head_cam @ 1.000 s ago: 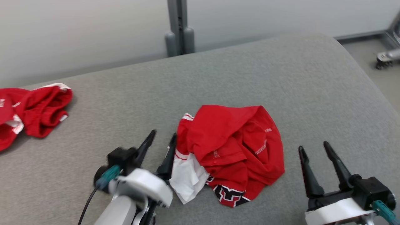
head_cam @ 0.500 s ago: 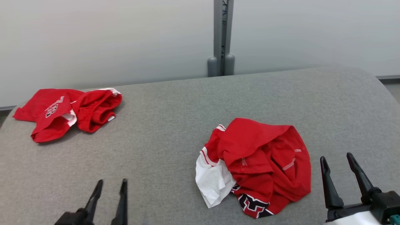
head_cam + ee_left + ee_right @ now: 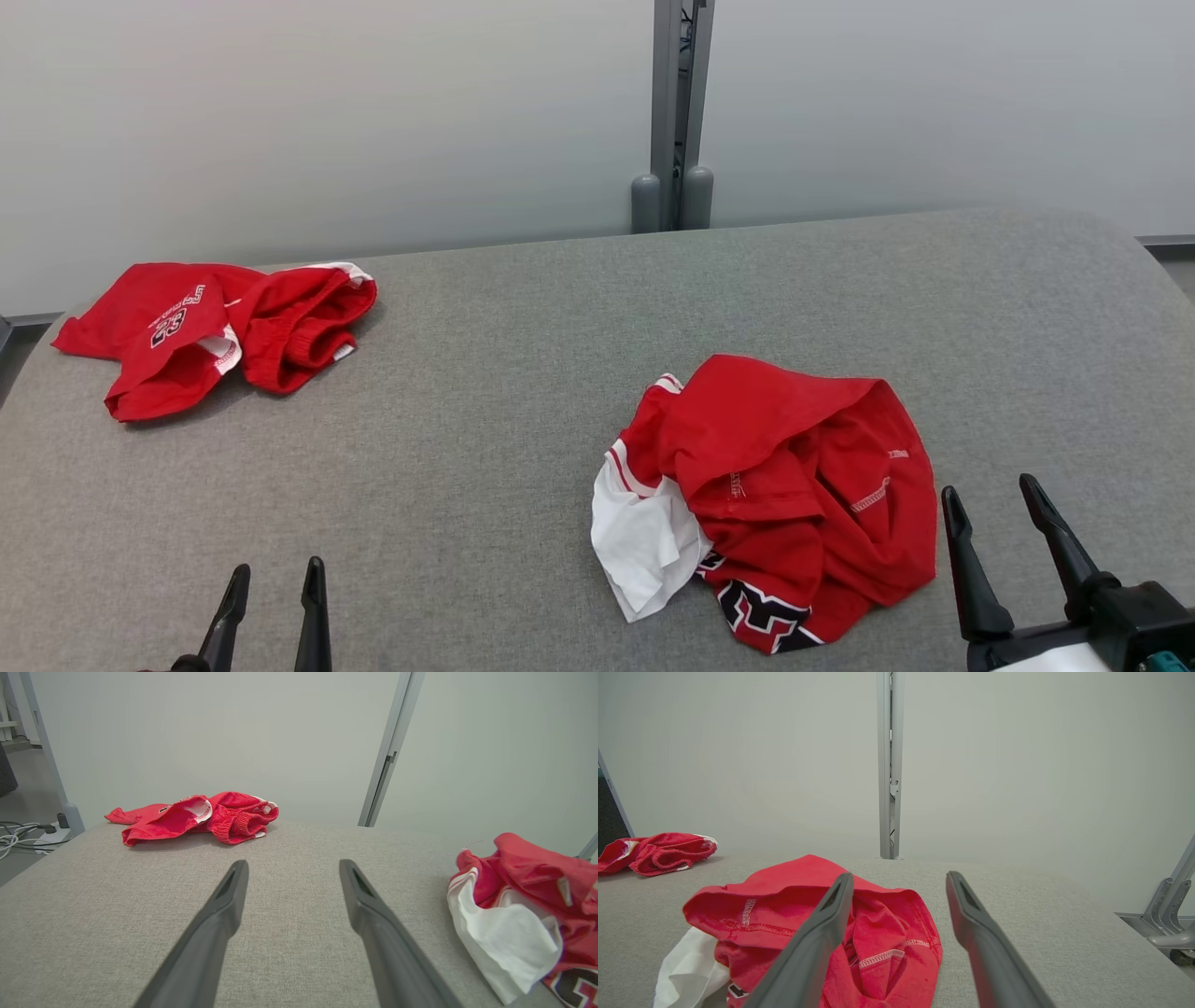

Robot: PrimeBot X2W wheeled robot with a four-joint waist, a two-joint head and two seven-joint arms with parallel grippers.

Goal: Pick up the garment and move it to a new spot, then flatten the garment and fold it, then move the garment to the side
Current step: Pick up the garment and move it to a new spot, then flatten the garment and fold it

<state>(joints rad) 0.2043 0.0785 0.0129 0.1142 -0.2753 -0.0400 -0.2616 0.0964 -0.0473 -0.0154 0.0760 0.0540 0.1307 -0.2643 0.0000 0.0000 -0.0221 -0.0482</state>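
Red and white, the crumpled garment [image 3: 775, 495] lies right of centre on the grey padded table [image 3: 485, 392], heaped as it was a second ago. The left gripper [image 3: 278, 567], then just beside its white edge, now sits well apart at lower left, jaws spread, empty. The right gripper [image 3: 988, 486] hovers near its right edge, jaws likewise spread.

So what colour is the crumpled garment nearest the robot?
The garment is red with white and black; head view best.
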